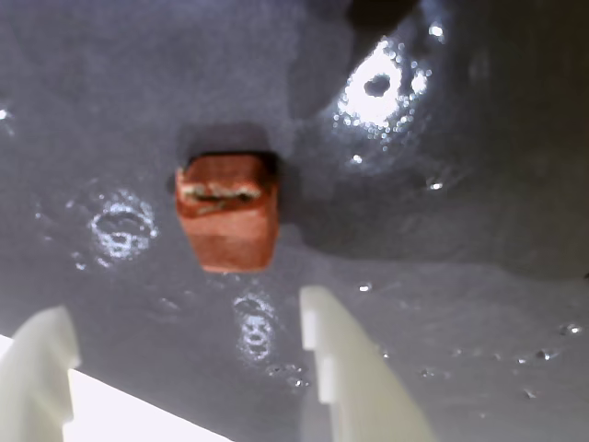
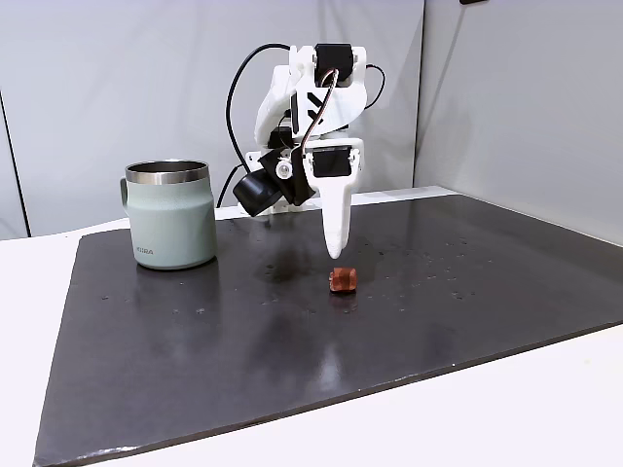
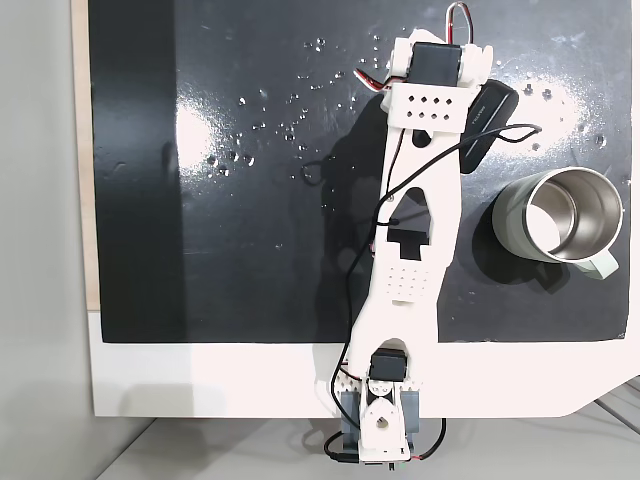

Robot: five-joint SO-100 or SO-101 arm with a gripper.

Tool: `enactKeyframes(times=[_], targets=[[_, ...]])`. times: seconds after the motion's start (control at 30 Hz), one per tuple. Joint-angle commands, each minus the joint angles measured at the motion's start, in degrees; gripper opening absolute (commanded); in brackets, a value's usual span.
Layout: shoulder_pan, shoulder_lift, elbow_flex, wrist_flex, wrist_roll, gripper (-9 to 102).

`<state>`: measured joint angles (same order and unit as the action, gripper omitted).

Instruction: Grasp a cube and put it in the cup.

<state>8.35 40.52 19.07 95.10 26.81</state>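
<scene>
White fingers (image 1: 184, 368) spread wide, hovering just above the cube (image 1: 227, 212), well apart from the cup (image 2: 171, 214).

text on cup (image 2: 170, 226): small dark lettering low on the side facing the camera in a fixed view, too small to read | cube (image 2: 342, 280): no marking seen | arm: no readable label | dark mat (image 2: 292, 331): no print | desk (image 3: 250, 380): no print
</scene>
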Motion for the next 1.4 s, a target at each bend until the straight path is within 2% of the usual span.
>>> enactKeyframes(times=[0.0, 0.9, 1.13, 1.37], targets=[[-0.2, -0.4, -4.3, 0.9, -0.5, 26], [-0.8, -13.2, -14.2, 1.0, -1.8, 25], [-0.4, -13.3, -14.8, 1.1, -1.8, 8], [-0.1, -13.3, -14.9, 1.3, -1.8, 4]])
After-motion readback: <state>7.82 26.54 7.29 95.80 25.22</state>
